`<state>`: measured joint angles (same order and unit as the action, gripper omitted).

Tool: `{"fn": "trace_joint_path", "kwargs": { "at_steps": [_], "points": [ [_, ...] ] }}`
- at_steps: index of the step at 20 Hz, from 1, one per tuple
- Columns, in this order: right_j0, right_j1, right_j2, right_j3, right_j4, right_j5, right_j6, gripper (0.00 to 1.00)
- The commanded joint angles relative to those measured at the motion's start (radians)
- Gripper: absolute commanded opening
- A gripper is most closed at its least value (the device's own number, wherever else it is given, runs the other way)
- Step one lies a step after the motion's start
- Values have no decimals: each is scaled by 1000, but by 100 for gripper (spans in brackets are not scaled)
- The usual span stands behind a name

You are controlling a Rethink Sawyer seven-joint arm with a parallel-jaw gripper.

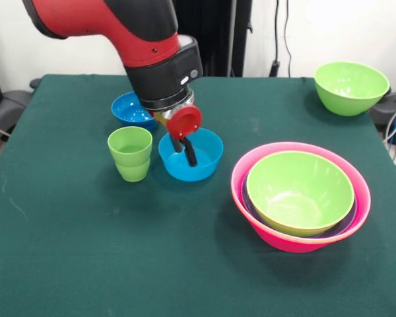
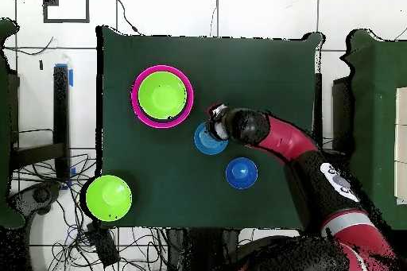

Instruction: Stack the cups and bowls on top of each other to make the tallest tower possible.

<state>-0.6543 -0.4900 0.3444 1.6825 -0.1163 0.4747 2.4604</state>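
My gripper hangs from the red and black arm and reaches down into a small blue bowl at the table's middle. It also shows in the overhead view, at the edge of that blue bowl. The light-green cup stands upright just left of this bowl; in the overhead view the arm hides it. A second small blue bowl sits behind the cup. The tower is a big pink bowl holding a purple bowl and a green bowl. The orange tumbler is out of view.
A lone green bowl rests at the table's far right corner in the front view. The green cloth table is edged by cables and furniture on the floor.
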Motion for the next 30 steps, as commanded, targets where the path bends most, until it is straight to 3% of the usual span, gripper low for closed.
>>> {"fn": "trace_joint_path", "kwargs": {
  "at_steps": [1, 19, 20, 23, 27, 30],
  "points": [
    [-8, 80, 48, -44, -91, -81, -103, 100],
    [-28, 189, 74, -109, -148, -174, -91, 100],
    [-18, 184, 60, -108, -160, -210, -67, 0],
    [30, 168, -2, -110, -184, -302, -5, 0],
    [43, 139, -20, -108, -203, -294, -16, 0],
    [9, 127, 17, -74, -189, -265, -26, 0]
  ]
}}
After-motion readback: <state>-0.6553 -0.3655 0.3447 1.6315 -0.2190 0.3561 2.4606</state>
